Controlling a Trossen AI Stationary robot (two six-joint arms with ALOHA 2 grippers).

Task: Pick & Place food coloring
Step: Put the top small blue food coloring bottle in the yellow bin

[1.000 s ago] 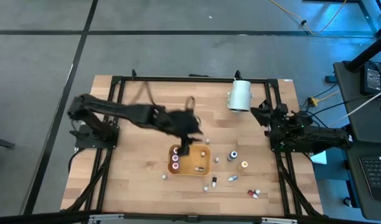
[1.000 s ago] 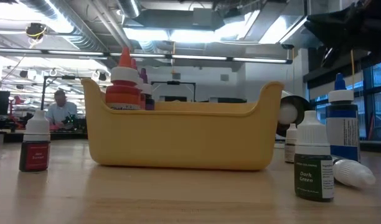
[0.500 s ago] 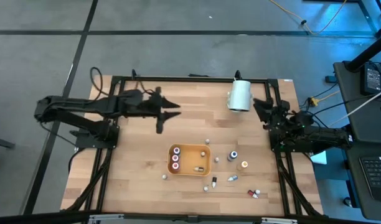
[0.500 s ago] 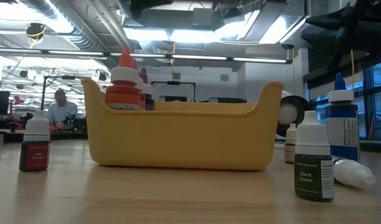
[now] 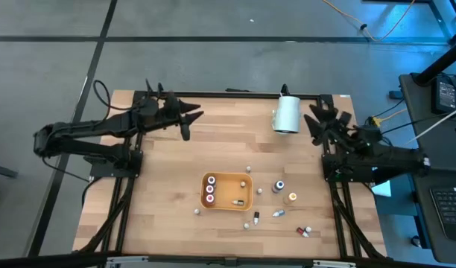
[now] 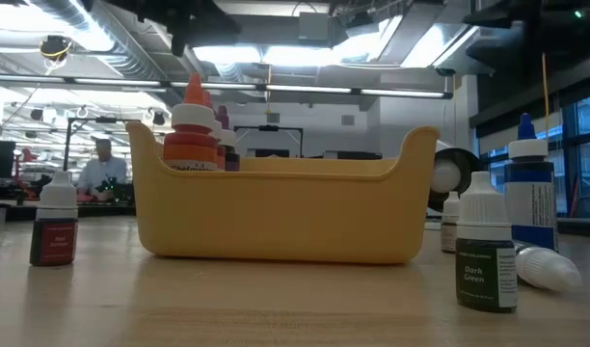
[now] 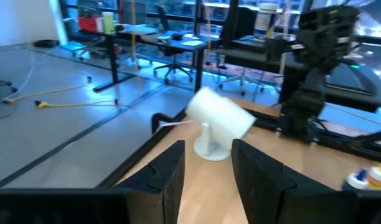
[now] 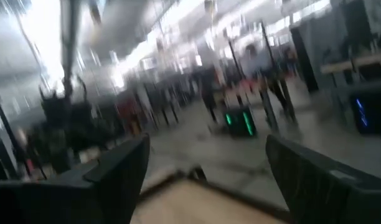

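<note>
Left claw [image 5: 189, 119] hangs by the far-left corner; orange tray [image 5: 229, 191] sits mid-surface [image 5: 161, 186], food coloring [image 5: 277, 186] scattered beside.

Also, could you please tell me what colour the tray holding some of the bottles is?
The tray is yellow-orange, clearest in the low view.

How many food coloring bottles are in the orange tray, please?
5: three bottles at the tray's left end, a white-capped one at its right, one lying near its front. More may be hidden.
</note>
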